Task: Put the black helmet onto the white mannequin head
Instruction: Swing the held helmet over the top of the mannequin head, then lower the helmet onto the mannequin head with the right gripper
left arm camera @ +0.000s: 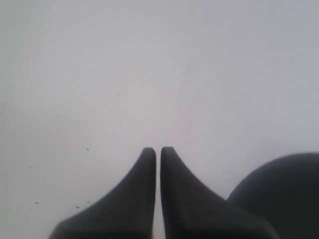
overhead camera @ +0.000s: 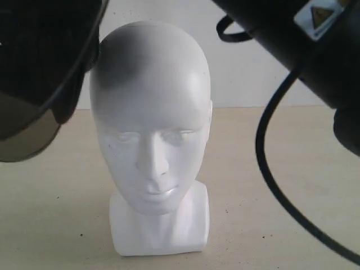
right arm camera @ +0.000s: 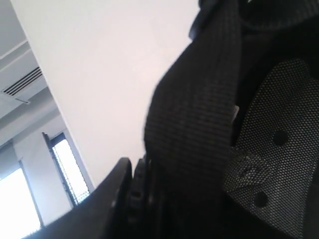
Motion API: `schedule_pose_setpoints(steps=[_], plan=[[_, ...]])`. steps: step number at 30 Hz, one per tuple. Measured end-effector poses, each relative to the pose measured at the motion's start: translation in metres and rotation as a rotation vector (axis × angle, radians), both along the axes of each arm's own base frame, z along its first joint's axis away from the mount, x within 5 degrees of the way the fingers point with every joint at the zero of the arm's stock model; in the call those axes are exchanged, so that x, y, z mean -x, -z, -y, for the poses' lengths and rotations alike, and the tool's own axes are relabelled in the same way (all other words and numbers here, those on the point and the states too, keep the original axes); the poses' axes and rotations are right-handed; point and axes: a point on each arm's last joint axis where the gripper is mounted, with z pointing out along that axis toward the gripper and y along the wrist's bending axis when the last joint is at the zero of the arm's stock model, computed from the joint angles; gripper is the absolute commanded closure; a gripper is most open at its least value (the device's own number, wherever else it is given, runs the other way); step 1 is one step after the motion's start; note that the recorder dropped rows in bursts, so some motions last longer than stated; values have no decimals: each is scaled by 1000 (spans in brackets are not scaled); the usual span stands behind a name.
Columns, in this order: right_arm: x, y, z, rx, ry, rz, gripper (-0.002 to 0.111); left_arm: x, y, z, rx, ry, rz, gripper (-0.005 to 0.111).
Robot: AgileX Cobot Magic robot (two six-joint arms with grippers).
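Note:
The white mannequin head (overhead camera: 152,124) stands upright on the table, facing the exterior camera. The black helmet (overhead camera: 39,56) hangs in the air at its upper left, its smoky visor (overhead camera: 22,132) lowest and its edge close beside the head's crown. In the right wrist view the helmet's woven strap (right arm camera: 199,99) and grey mesh lining (right arm camera: 279,124) fill the right part of the frame. My right gripper (right arm camera: 137,169) is shut on the helmet's rim; one finger (right arm camera: 117,184) shows, the other is hidden behind the helmet. My left gripper (left arm camera: 158,150) is shut and empty over a plain white surface.
The right arm (overhead camera: 292,39) crosses the top right of the exterior view, and its black cable (overhead camera: 270,169) loops down beside the head. The beige table (overhead camera: 281,225) spreads around the head's base. A dark rounded shape (left arm camera: 284,194) sits beside the left fingers.

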Motion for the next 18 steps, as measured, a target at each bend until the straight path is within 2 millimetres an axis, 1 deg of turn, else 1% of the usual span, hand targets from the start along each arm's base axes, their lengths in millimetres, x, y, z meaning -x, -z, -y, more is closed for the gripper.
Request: schedule_pose_setpoints(steps=[4,7,9,12,14,18], plan=[[-2,13,2,18,38,-18,108,-11,-20,4,-26,51,5,102],[-4,22,4,25,68,-41,108,-24,-27,12,-77,124,-4,102],[-5,27,5,26,85,-51,108,-35,-26,17,-122,179,-33,102],[-4,30,6,25,99,-44,108,-56,-20,25,-190,259,-101,102],[-2,31,10,20,116,-32,108,-69,-15,29,-220,301,-138,102],[4,36,21,20,165,-12,108,-87,-8,31,-237,340,-185,102]])
